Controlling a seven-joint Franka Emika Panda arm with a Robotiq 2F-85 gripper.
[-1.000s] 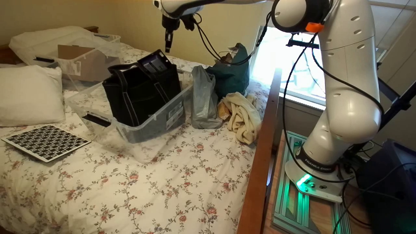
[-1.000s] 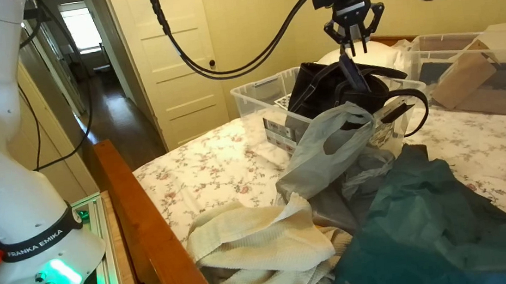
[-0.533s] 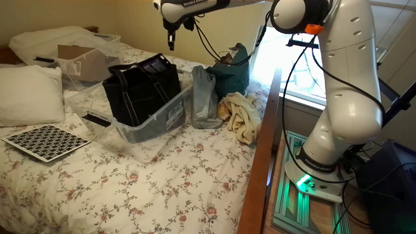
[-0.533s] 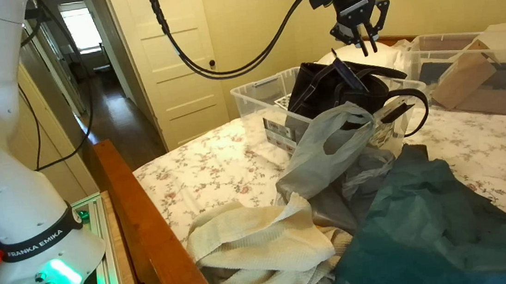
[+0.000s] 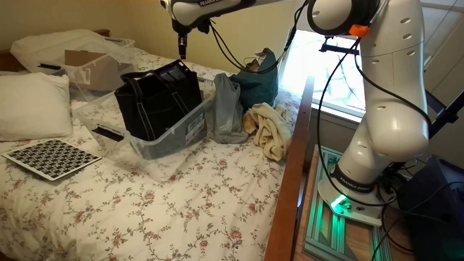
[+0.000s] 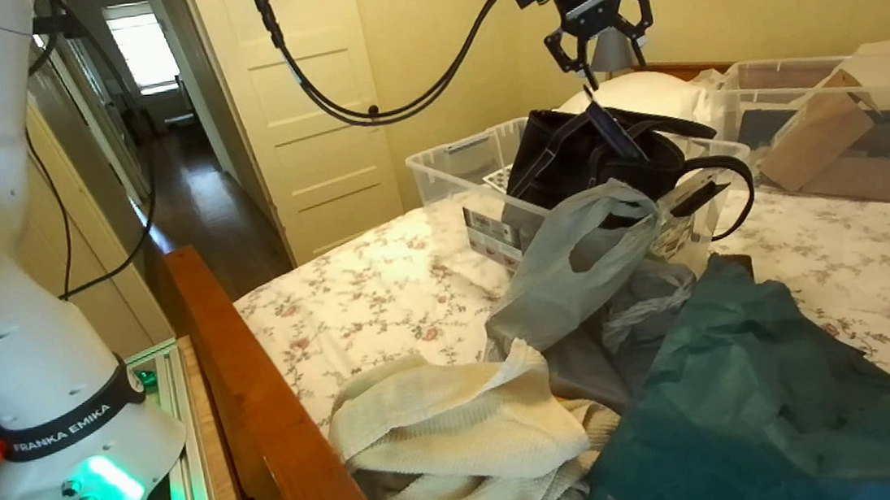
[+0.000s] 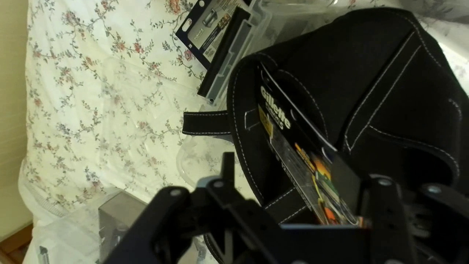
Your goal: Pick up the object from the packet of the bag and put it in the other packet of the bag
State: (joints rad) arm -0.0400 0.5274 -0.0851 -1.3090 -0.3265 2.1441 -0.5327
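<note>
The package [image 6: 615, 134] was in the bag [image 5: 156, 105], set in a pocket [image 7: 238, 139] at 1 end, its upper part sticking out above the rim and tilted. It was dark, with bits of orange and green on its face, and in the wrist view I could read "Gillette" on it. My gripper [image 6: 617, 72] hung just above, pointing down and spread wide, the 2 fingertips [image 7: 228, 167] well apart. In an exterior view, 1 of them was close to the package's top edge; I could not tell whether the 2 touched. In the wrist view, 1 finger hid part of the package and the other lay past the bag's rim.

The bag, black with pale stitching, sat tilted in a clear bin [image 5: 152, 150], and 1 handle [image 6: 748, 186] looped out past the bin's edge. Just beside the bin stood a gray plastic bag [image 5: 227, 112], with a green bag [image 5: 261, 88] beside it and a cream cloth [image 5: 273, 136] near both. A checkered board [image 5: 52, 159] and a white pillow [image 5: 34, 107] lay on the bin's other side. A 2nd clear bin [image 6: 765, 95] held a brown carton [image 6: 817, 132]. The bins and the board rested on a flowered sheet [image 5: 203, 188]. A wooden rail [image 5: 290, 188] ran between that sheet and my base [image 5: 357, 192], where a green light [image 5: 339, 200] glowed.
</note>
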